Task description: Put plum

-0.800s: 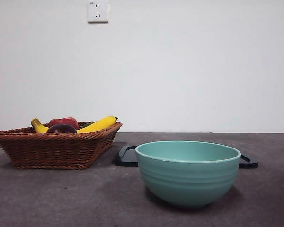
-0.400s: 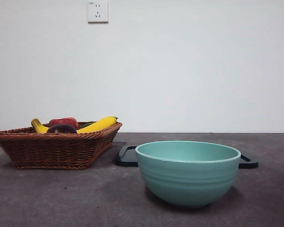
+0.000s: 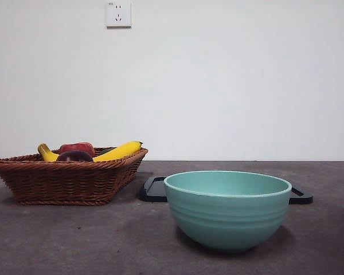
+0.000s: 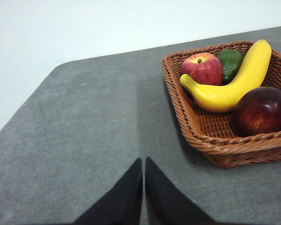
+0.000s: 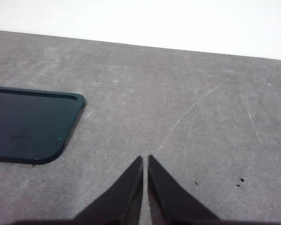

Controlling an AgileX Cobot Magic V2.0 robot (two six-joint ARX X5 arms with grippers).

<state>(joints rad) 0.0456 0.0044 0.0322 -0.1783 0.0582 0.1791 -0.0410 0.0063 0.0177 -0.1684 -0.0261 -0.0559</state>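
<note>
Wicker basket (image 4: 210, 140) held the plum (image 4: 261, 110) at its near corner, beside a banana (image 4: 234, 84) and red apple (image 4: 202, 68), ahead and to one side of the left gripper (image 4: 144, 164), jaws pressed together. Right gripper (image 5: 145, 161), likewise closed, hovered near a dark tray (image 5: 28, 124).
</note>
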